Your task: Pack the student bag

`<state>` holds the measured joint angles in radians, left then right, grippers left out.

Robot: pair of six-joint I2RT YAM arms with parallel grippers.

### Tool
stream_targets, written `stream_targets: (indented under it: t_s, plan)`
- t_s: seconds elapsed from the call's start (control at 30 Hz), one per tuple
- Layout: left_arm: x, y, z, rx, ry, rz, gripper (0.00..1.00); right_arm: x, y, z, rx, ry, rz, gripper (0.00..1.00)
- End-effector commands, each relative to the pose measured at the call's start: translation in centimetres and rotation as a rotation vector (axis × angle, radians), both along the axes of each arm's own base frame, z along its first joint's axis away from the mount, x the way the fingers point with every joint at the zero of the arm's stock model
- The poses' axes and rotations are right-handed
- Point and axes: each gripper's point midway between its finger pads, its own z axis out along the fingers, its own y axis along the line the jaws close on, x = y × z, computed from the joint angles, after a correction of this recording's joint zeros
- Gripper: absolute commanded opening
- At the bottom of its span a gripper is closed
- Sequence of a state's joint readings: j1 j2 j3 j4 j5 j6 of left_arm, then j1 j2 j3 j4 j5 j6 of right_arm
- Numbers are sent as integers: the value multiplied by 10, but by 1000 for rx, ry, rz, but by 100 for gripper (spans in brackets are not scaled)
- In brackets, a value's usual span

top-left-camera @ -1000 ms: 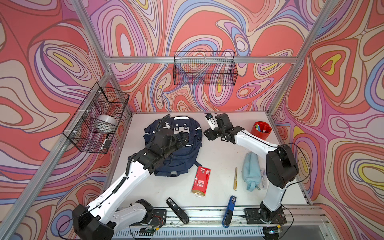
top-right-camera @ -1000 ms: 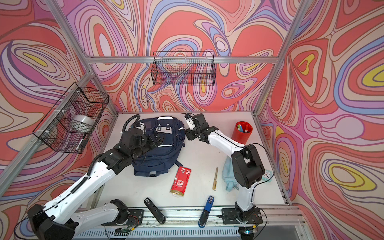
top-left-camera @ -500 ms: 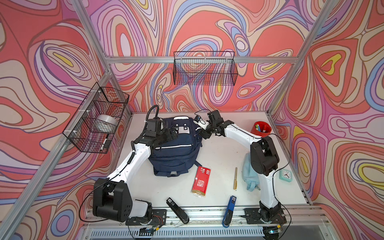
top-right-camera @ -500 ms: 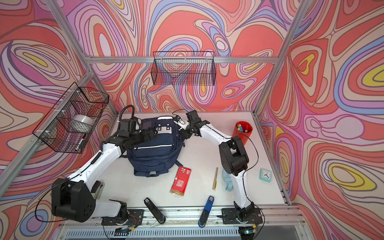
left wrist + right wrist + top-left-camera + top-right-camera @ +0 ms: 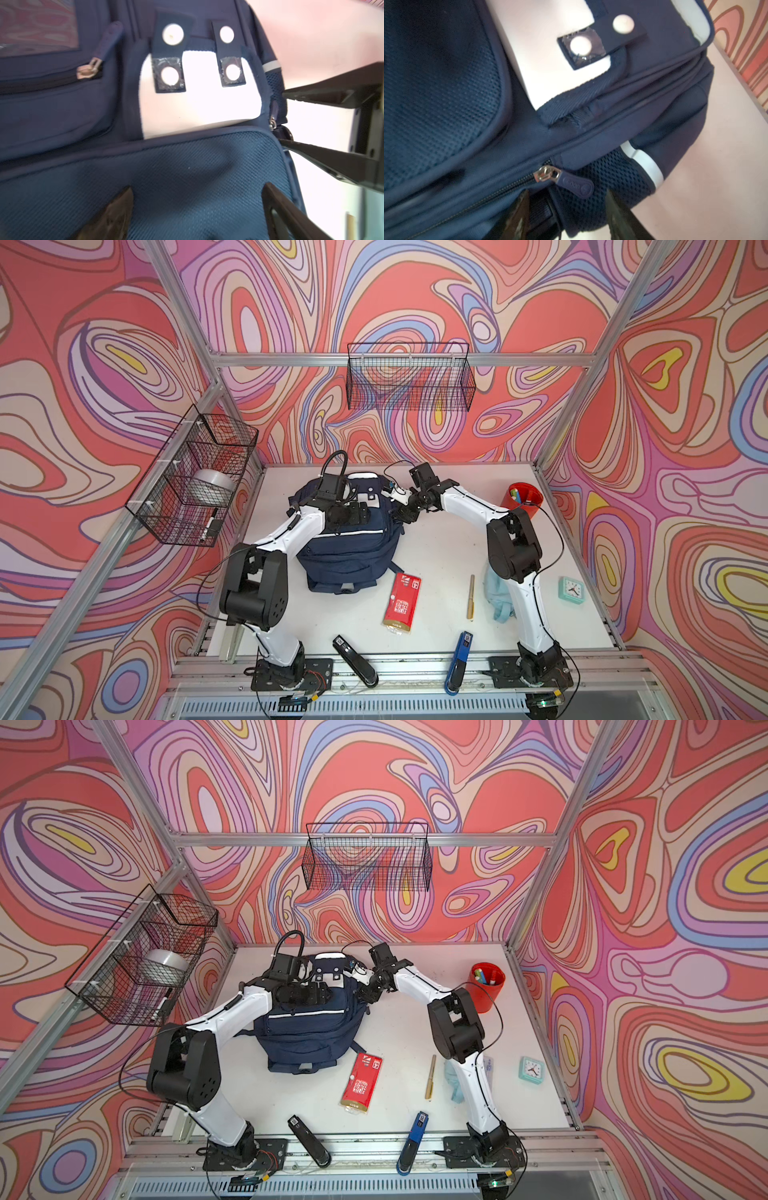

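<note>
The student bag (image 5: 349, 556) (image 5: 307, 1036), navy with thin white stripes and a white patch (image 5: 197, 104), lies flat on the white table at the back left. My left gripper (image 5: 357, 514) (image 5: 195, 199) hovers open over its upper mesh panel, with only fabric between the fingers (image 5: 116, 214). At the bag's upper right side, my right gripper (image 5: 405, 512) (image 5: 566, 209) is open. Its jaws stand on either side of the mesh side pocket, just short of a zipper pull (image 5: 577, 187). In the left wrist view that same pull (image 5: 274, 116) lies between the right gripper's fingertips (image 5: 295, 95).
A red snack packet (image 5: 402, 601), a gold pen (image 5: 471, 596) and a light blue pouch (image 5: 496, 597) lie in front of the bag. Black (image 5: 355, 659) and blue (image 5: 459, 659) staplers sit at the front edge. Red pen cup (image 5: 525, 499) and teal clock (image 5: 572, 590) at right. Wire baskets (image 5: 193, 472) (image 5: 409, 377) hang on the walls.
Both arms folded in toward the bag's top. The left gripper drew back to the upper panel; the right gripper crossed left to the bag's side and its jaws narrowed a little.
</note>
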<state>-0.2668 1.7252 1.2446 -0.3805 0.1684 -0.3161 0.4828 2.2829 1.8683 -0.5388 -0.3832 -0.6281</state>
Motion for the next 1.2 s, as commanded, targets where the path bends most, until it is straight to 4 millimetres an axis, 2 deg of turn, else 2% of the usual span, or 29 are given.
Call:
stream_targets:
  t_s: [0.0,0.07,0.13,0.23,0.43,0.5,0.53,0.6,0.67,0.77,0.9,0.97,1.07,1.17]
  plan:
    - [-4,15,-19,96,43,9,89,10,4,-12,6,-25,28,58]
    - [-5,14,-23,75,32,25,88,9,3,-21,-12,-25,47,57]
    - [-3,13,-22,56,17,36,87,8,3,-30,-29,-20,72,50]
    - [-1,7,-27,39,28,25,86,9,7,-30,-20,-22,92,49]
    - [-2,-4,-39,22,57,10,82,14,-1,-50,-116,-82,133,16]
    - [-2,-7,-42,19,62,7,81,14,-4,-47,-130,-92,122,10]
    - [-2,-8,-45,17,69,12,79,17,-4,-41,-128,-116,108,10]
    - [-1,-8,-51,15,86,23,73,20,-4,-23,-100,-179,81,0]
    - [-1,-7,-55,2,98,57,67,18,-3,-7,-78,-246,52,0]
    - [2,-12,-53,-46,98,81,67,9,-2,7,-102,-333,33,0]
    - [5,-14,-53,-61,100,91,67,-3,-4,3,-158,-380,12,0]
    - [6,-15,-53,-64,102,93,67,-10,-7,-6,-161,-340,17,4]
    - [5,-16,-50,-70,98,86,65,-15,-11,-7,-112,-255,29,9]
    - [5,-16,-47,-73,94,83,65,-15,-5,-4,-60,-230,41,9]
